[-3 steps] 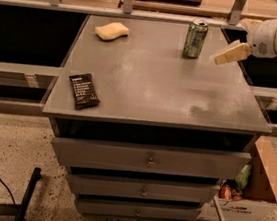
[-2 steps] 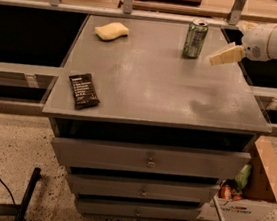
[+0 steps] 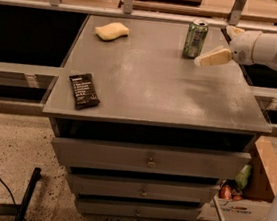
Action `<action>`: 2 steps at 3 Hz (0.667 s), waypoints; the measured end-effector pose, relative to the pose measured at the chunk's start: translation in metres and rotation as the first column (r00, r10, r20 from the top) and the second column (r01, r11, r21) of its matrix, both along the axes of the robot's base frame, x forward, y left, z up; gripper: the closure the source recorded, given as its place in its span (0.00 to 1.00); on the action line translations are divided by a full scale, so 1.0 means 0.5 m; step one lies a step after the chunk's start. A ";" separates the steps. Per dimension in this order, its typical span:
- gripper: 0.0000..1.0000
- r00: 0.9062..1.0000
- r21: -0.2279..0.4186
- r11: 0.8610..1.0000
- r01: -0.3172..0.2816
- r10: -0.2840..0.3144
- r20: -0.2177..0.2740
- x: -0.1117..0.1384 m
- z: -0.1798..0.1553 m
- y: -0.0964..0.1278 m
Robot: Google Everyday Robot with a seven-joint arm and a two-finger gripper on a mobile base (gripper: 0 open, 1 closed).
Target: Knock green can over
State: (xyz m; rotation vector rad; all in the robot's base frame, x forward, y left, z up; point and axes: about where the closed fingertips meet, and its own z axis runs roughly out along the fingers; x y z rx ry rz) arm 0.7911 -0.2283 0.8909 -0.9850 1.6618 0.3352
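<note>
**A:** Where's the green can (image 3: 195, 38) right now?

**B:** Upright at the far edge of the bench (image 3: 157, 84), right of the middle, silver rim on top.

**A:** And the gripper (image 3: 213, 45)?

**B:** Reaching in from the right on its white arm (image 3: 267, 46), just beside the can. Jaws spread apart, holding nothing. The lower pale finger (image 3: 214, 57) points toward the can's base. Its tip is close, but I can't tell whether it touches.

**A:** What's around it?

**B:** Only bare bench top between that finger and the can. The yellow sponge (image 3: 112, 30) sits at the far left corner, well apart. The black snack wrapper (image 3: 83, 90) lies flat near the front left edge. Under the bench are drawers (image 3: 147, 159), and a cardboard box (image 3: 264, 173) stands on the floor to the right.
</note>
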 end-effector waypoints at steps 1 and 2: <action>0.00 1.000 0.058 0.998 0.002 -0.003 0.014 0.035 -0.017 0.010; 0.00 0.999 0.114 0.993 0.003 -0.008 0.036 0.071 -0.023 0.019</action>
